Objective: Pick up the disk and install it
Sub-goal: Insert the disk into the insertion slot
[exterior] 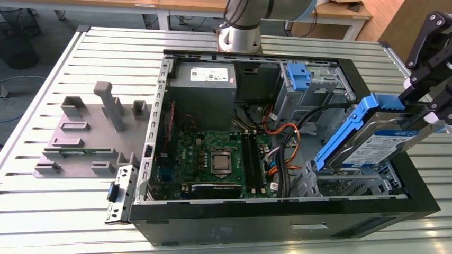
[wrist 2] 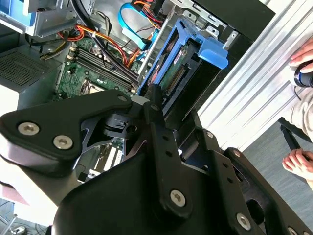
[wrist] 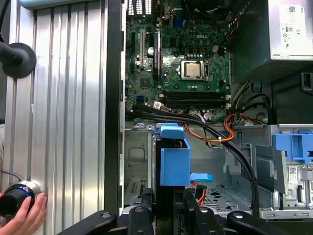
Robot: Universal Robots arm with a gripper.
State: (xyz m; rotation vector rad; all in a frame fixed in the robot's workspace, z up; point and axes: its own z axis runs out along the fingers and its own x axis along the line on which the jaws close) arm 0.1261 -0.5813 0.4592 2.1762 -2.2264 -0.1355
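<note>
Exterior view: the disk [exterior: 381, 145] sits tilted at about 4 o'clock within the open computer case [exterior: 282, 218], label side facing the camera, with its blue rail [exterior: 352, 131] along the edge facing the motherboard [exterior: 219, 159].
Disk's low end: down at the metal drive bay [exterior: 332, 182]; I cannot tell whether it touches.
Gripper [exterior: 426, 112]: at the disk's raised end, about 2 o'clock from its label, fingers pinching the disk from both sides; both wrist views show the blue carrier end sticking out past the black fingers [wrist 2: 154, 105].
Cables [exterior: 286, 135]: orange and black bundle at 9 o'clock from the disk, just beside the rail.
Power supply [exterior: 205, 76]: at 11 o'clock in the case, well apart from the disk.
Grey stand [exterior: 92, 137]: on the slatted table [exterior: 63, 217], at 9 o'clock outside the case.
Person's hand [wrist: 24, 221]: at the table edge in the first wrist view, on a round knob [wrist: 12, 199].
</note>
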